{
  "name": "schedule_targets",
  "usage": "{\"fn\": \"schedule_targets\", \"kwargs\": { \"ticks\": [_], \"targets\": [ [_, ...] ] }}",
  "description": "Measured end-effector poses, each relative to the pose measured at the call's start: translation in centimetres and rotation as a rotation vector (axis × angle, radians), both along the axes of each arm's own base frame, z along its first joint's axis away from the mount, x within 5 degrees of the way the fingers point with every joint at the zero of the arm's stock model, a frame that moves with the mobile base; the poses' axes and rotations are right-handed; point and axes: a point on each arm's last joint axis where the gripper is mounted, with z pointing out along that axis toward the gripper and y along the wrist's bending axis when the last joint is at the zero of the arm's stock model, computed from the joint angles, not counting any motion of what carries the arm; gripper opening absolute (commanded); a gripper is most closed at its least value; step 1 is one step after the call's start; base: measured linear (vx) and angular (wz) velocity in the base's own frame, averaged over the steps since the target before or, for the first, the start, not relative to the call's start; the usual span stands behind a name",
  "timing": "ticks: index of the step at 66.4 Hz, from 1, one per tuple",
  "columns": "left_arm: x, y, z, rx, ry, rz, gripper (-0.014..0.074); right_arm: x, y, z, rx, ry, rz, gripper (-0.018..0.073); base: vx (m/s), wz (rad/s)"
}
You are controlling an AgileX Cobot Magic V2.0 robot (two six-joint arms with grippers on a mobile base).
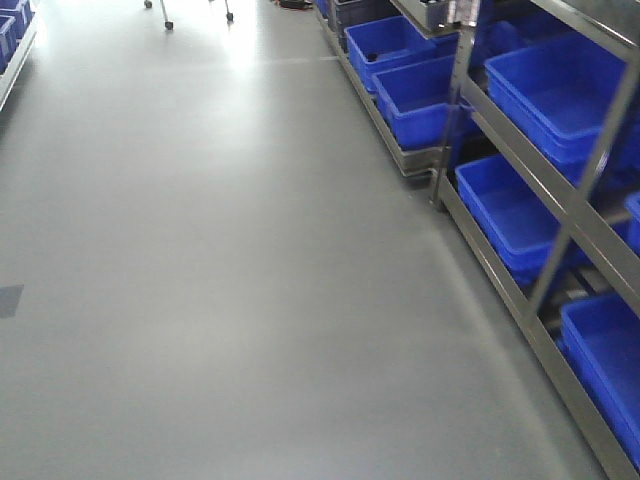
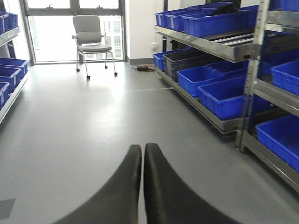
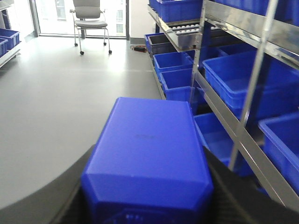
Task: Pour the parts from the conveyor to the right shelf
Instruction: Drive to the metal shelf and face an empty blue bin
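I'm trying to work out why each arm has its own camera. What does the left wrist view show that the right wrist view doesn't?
Only the left wrist view: the left gripper, shut with nothing in it. Only the right wrist view: a blue box held in the right gripper. Both: the grey chair by the window, the grey floor, and the right shelf loaded with blue bins.

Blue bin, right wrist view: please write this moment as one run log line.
right gripper: shut on blue bin | left gripper: shut, empty | shelf: to the right
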Motion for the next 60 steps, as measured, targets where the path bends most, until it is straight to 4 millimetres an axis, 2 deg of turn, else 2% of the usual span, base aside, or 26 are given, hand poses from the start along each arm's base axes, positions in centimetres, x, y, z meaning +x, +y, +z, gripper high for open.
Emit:
{"fn": "schedule_targets", "kwargs": {
  "ticks": [47, 60],
  "targets": [
    [0.00, 0.00, 0.00, 0.000, 0.000, 0.000, -0.0006, 0.00, 0.00, 0.00, 0.000, 0.000, 0.000, -0.0004, 0.71, 0.21],
    [0.00, 0.00, 0.00, 0.000, 0.000, 0.000, -0.0006, 0.00, 0.00, 0.00, 0.000, 0.000, 0.000, -0.0004, 0.58, 0.42]
  ]
}}
